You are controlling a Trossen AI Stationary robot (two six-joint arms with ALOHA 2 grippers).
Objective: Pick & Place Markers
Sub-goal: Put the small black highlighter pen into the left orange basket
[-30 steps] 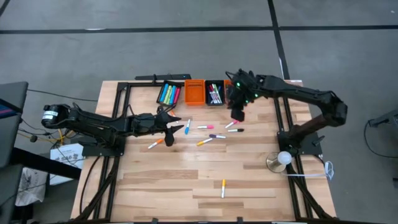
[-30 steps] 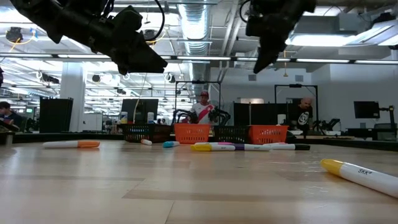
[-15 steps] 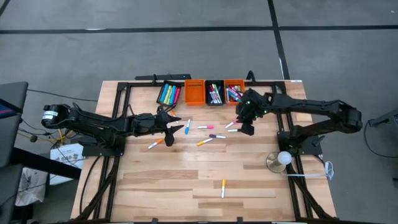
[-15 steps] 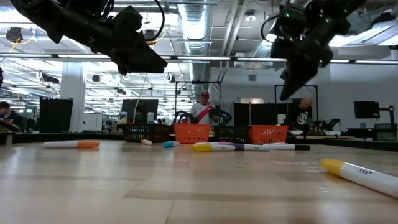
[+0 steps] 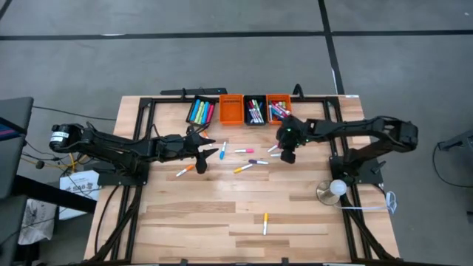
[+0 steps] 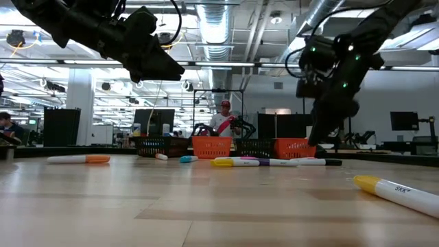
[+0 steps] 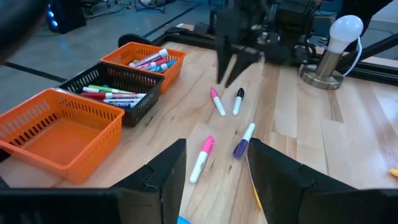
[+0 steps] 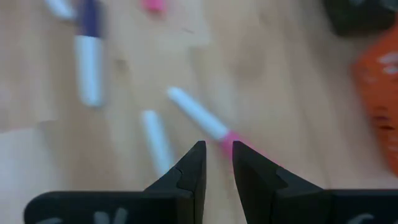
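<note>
Several markers lie flat on the wooden table: a blue one (image 5: 222,151), a pink one (image 5: 244,151), a purple-capped one (image 5: 258,161), an orange one (image 5: 185,171), and a yellow one (image 5: 265,223) alone near the front. My right gripper (image 5: 287,156) points steeply down, just above a pink-capped white marker (image 8: 202,118) and a second white marker (image 8: 155,142). Its fingers (image 8: 193,168) stand a narrow gap apart with nothing between them. My left gripper (image 7: 214,162) hovers open and empty left of the markers, above the table.
Four small bins stand in a row at the far edge: a black one (image 5: 199,111) with markers, an orange one (image 5: 231,108) that looks empty, a black one (image 5: 255,111) and an orange one (image 5: 278,109) with markers. A bulb on a round base (image 5: 335,189) stands right.
My right gripper has come down from beside the far bins toward the table's near edge, and now hangs low over the pink-capped and white markers. No marker has moved.
</note>
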